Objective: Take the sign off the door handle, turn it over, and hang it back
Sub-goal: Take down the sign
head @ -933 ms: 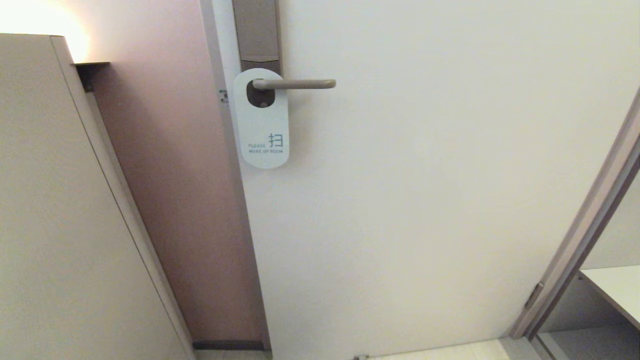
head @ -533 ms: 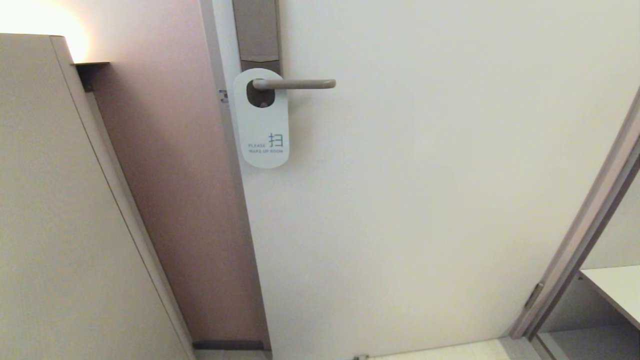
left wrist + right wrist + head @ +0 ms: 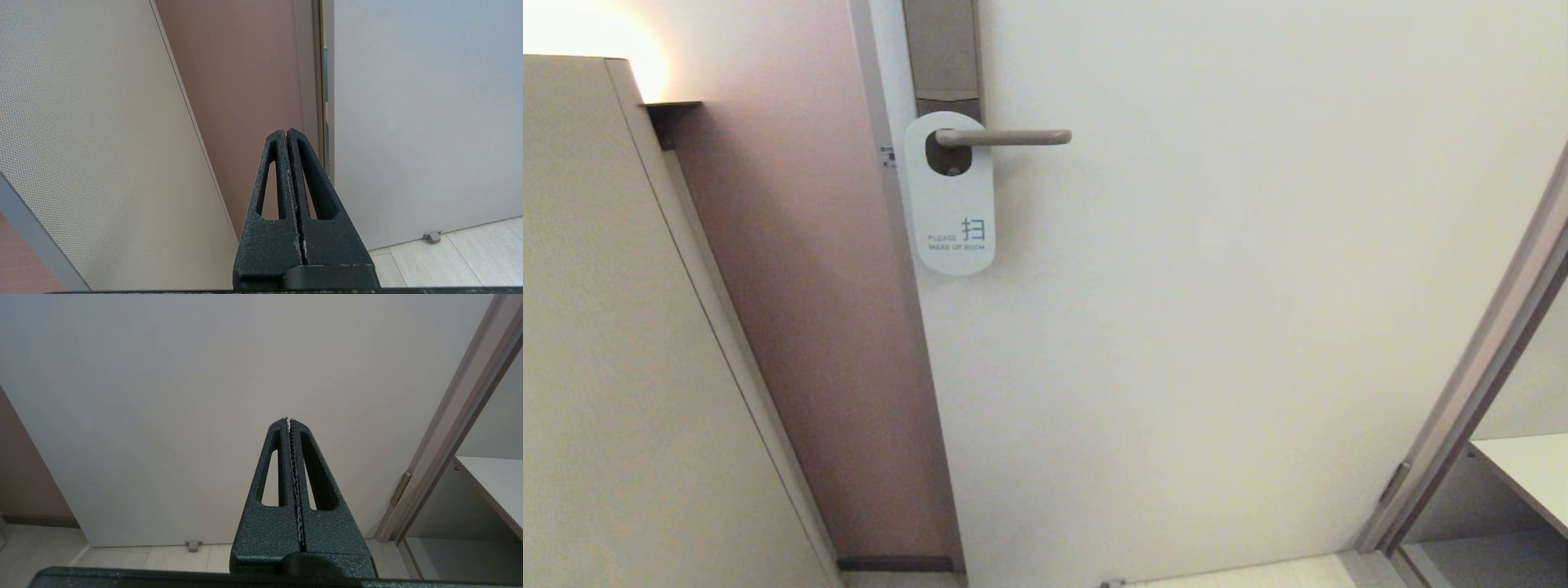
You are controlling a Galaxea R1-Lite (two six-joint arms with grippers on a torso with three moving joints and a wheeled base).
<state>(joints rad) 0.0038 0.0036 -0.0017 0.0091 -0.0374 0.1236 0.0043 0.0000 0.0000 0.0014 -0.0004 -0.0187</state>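
Left pincer (image 3: 289, 131) — fingers pressed together, empty, low before the edge where a brown wall meets the white door (image 3: 408, 122). Right pincer (image 3: 289, 420) — fingers pressed together, empty, low before the door's plain face, a door frame (image 3: 457, 424) off to its right. Sign (image 3: 951, 193): white face out, reading "PLEASE MAKE UP ROOM", hung by its oval hole on the door handle (image 3: 1005, 137), well above both pincers, nearer the left one. Handle level, on a tall narrow plate (image 3: 940, 49).
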